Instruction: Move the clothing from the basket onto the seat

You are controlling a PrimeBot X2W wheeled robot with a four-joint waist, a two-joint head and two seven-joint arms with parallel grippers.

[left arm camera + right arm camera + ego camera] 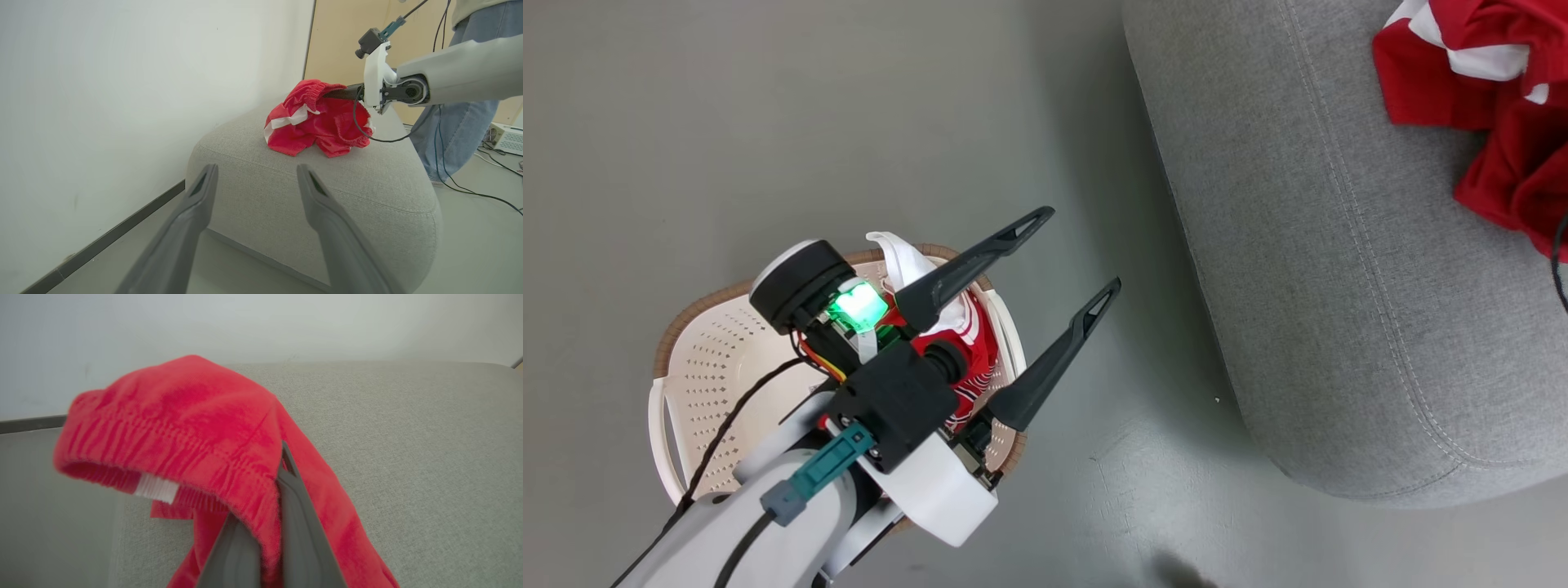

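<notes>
The cream basket (707,359) stands on the floor at lower left, with a red and white piece of clothing (970,353) lying in its right end. My left gripper (1079,250) hovers over that end, open and empty, fingers pointing toward the grey seat (1339,286). In the left wrist view the open left gripper (257,168) faces the seat (347,179). Red shorts (318,122) rest bunched on the seat top. My right gripper (341,92) is shut on their elastic waistband, lifting it a little. In the right wrist view the waistband (184,428) drapes over the right gripper (280,473).
A person in jeans (461,122) stands behind the seat, beside my right arm. Cables (482,192) and a white box (508,139) lie on the floor there. A pale wall (122,102) runs along the seat's left. Bare grey floor (1143,457) separates basket and seat.
</notes>
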